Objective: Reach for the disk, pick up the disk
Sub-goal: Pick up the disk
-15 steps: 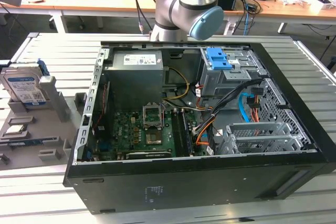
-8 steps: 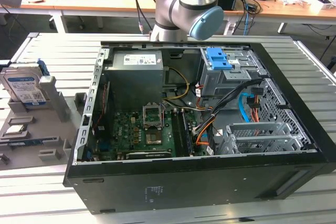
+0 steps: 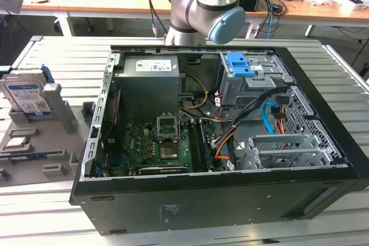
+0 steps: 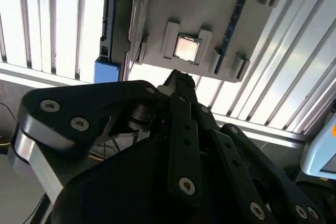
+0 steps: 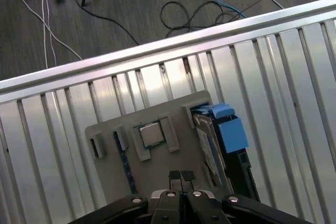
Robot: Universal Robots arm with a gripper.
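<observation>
Reach stage of the pick, watched from beside the slatted aluminium table [image 3: 40, 217]. The disk [image 3: 24, 91], a silver hard drive with a white-and-blue label held in a blue carrier [image 5: 231, 132], stood tilted on edge in a slot of the grey fixture tray [image 3: 63, 119]. The tray lay at the exterior view's left of the open computer case [image 3: 230, 200], apart from it. A square processor chip [image 5: 152, 135] sat in its own pocket on the same tray, just beside the drive's slot. The gripper [image 5: 181, 176] hung above the tray; in the first wrist view it lined up over bare plate between chip and drive, touching neither. Its two fingertips were pressed together with nothing between them. The drive looked rigid and fairly heavy for its size, with smooth metal faces likely to slip under a light pinch, and as a hard drive it should be spared knocks. The firmer hold would probably be across the two broad faces near the raised upper edge, or on the carrier's plastic rails. Either would need the jaws spread wider than the drive's thickness.
</observation>
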